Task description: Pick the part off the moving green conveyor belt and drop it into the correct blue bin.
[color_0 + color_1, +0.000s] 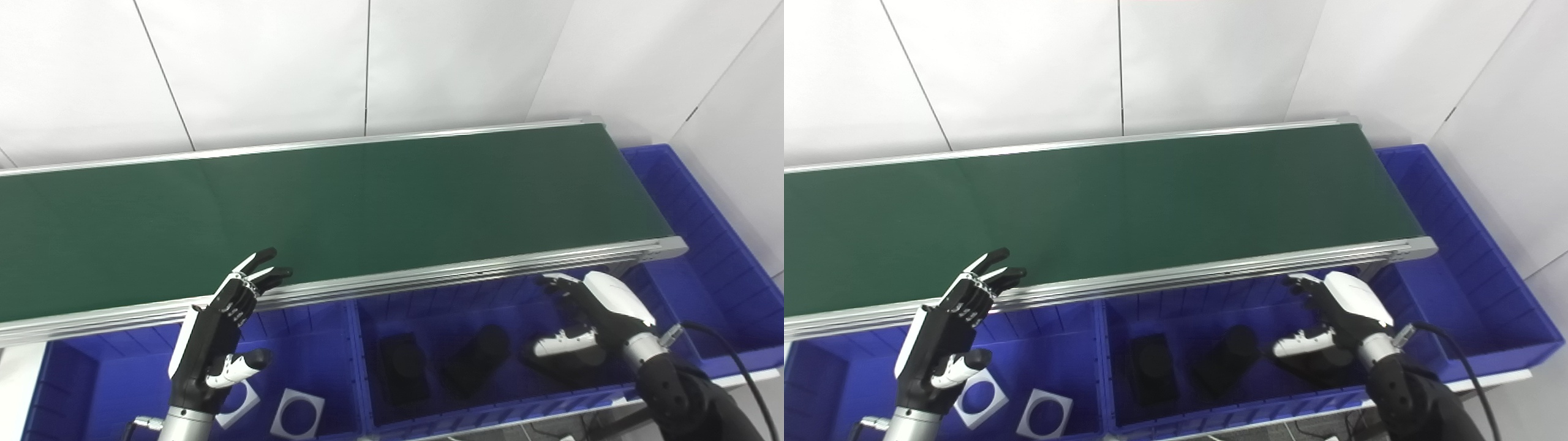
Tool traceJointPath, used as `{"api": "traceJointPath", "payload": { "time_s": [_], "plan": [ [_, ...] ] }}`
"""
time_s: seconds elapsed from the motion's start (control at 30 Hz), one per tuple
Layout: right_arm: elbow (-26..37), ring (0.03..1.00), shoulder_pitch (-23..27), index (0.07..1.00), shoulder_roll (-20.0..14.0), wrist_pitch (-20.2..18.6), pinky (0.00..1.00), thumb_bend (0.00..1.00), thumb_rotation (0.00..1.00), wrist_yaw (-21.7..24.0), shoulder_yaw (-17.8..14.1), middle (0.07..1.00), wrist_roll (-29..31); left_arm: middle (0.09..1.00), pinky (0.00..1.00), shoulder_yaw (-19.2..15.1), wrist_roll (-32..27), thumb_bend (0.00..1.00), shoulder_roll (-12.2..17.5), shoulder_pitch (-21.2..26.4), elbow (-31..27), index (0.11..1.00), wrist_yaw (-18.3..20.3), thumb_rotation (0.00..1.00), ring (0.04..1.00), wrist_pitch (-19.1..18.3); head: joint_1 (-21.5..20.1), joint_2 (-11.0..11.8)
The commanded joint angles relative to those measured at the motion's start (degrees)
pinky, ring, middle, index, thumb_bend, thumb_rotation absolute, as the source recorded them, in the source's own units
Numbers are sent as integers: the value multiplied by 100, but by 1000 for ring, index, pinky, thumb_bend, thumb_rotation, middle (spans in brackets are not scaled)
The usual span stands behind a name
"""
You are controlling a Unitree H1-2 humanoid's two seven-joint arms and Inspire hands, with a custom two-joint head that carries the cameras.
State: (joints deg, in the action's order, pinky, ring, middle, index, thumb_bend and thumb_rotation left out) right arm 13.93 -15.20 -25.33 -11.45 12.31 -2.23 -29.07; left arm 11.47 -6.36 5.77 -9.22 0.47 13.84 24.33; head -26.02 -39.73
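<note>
The green conveyor belt (367, 202) carries no part in view. My left hand (214, 331) is open, fingers spread, raised at the belt's near rail above the left blue bin (306, 349). My right hand (591, 312) is open, palm down, over the right end of the middle blue bin (429, 306). Three black parts lie in that bin: one at the left (401, 367), one in the middle (478, 358) and one right under my right hand (560, 367). I cannot tell whether the hand touches that last part.
Two white square plates with round holes (298, 413) (242, 401) lie in the left bin. A third blue bin (692, 245) stands past the belt's right end. White wall panels close the back and right side. The belt's aluminium rail (429, 275) runs above the bins.
</note>
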Motion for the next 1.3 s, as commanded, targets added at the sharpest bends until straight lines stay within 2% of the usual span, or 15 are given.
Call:
{"api": "traceJointPath", "payload": {
  "time_s": [0.0,0.03,0.07,0.2,0.27,0.37,0.43,0.53,0.63,0.67,0.73,0.77,0.93,1.13,1.27],
  "plan": [
    [422,630,-20,818,265,644,510,983,602,-394,-102,755,479,760,849,-27,-13,944,42,29,26,844,116,646,807,226,34,15],
    [491,617,-29,812,420,886,493,928,622,-554,-102,739,604,761,847,-34,-1,951,39,29,61,846,131,652,808,238,89,46],
    [540,599,-33,807,562,1132,472,864,593,-701,-107,722,740,759,850,-40,15,955,32,23,87,846,135,653,809,244,148,73],
    [604,583,39,799,958,1889,452,797,569,-1115,-154,697,1019,754,855,-69,76,957,-42,-10,183,847,151,642,808,254,424,222],
    [536,581,110,785,1078,2363,464,767,577,-1313,-144,683,1046,756,845,-76,126,949,-83,-17,237,850,175,636,805,258,576,301],
    [363,585,228,761,1244,3048,482,735,530,-1568,-92,681,1092,754,816,-68,167,936,-147,-10,338,843,231,620,791,259,828,409],
    [240,586,300,749,1366,3364,487,723,515,-1717,-53,681,1010,754,809,-55,136,930,-202,-10,412,840,284,612,787,259,1066,482],
    [13,622,405,721,1550,3722,522,739,553,-1834,67,701,1045,759,820,-35,167,945,-279,-27,461,833,309,583,793,260,1234,521],
    [-177,663,489,718,1632,3830,564,749,542,-1902,271,735,1118,761,836,-6,236,944,-366,-31,479,837,360,577,799,260,1572,570],
    [-213,671,506,719,1645,3835,572,752,538,-1924,323,744,1117,761,841,2,238,940,-391,-32,485,838,378,571,801,260,1572,570],
    [-402,682,577,722,1621,3836,586,748,538,-2048,545,753,1118,762,848,38,266,941,-474,-51,509,837,375,562,803,260,1879,629],
    [-534,686,623,723,1598,3836,594,743,535,-2130,680,755,1108,763,858,50,257,953,-508,-64,522,834,385,556,805,259,1905,637],
    [-1075,678,687,728,1361,3837,584,687,468,-2831,1303,759,1147,760,863,121,406,963,-624,-135,530,832,313,549,804,259,2348,680],
    [-1359,674,569,719,1244,3837,580,652,460,-3517,1844,757,1075,762,863,192,553,955,-647,-229,430,827,215,532,802,259,2463,624],
    [-1532,676,560,705,1203,3837,577,675,460,-3788,2154,760,1137,769,851,252,656,953,-615,-259,399,836,140,563,807,259,2420,585]
  ]
}}
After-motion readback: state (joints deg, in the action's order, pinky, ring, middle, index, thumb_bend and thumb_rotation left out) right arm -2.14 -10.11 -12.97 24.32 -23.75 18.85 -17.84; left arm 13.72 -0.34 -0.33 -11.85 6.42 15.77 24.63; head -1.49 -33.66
